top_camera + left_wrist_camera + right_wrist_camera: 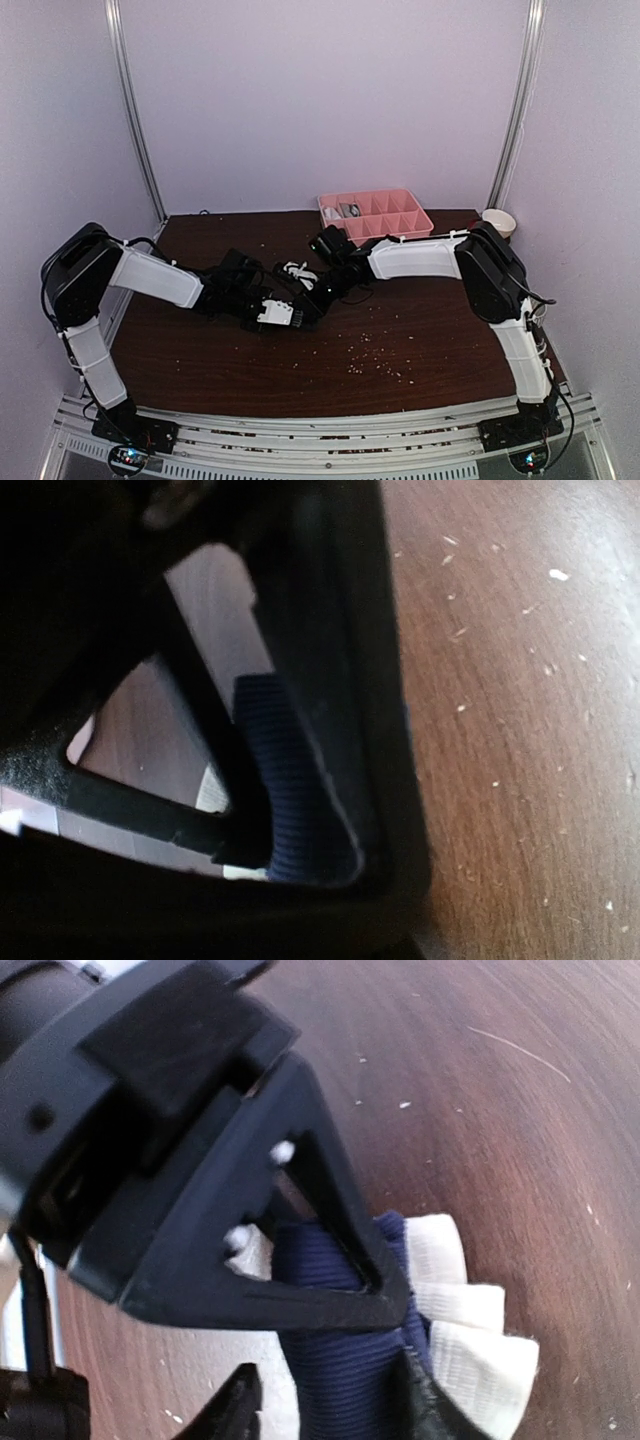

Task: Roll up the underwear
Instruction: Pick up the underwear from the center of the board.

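The navy underwear [297, 272] with its cream-white waistband lies bunched at the middle of the table, between both grippers. My left gripper [283, 312] is shut on it; the left wrist view shows ribbed navy cloth [285, 780] pinched between the dark fingers of that gripper [300, 815]. My right gripper [325, 288] is shut on the same cloth. In the right wrist view the navy cloth [345, 1380] passes through that gripper [350, 1350], and the folded cream waistband [470, 1340] sticks out to the right. A small grey bundle [349, 210], perhaps the grey underwear, sits in a tray compartment.
The pink compartment tray [405, 228] stands at the back of the table, behind the right arm. A paper cup [498, 221] stands at the back right corner. Pale crumbs [375, 355] are scattered over the dark wooden table [200, 360].
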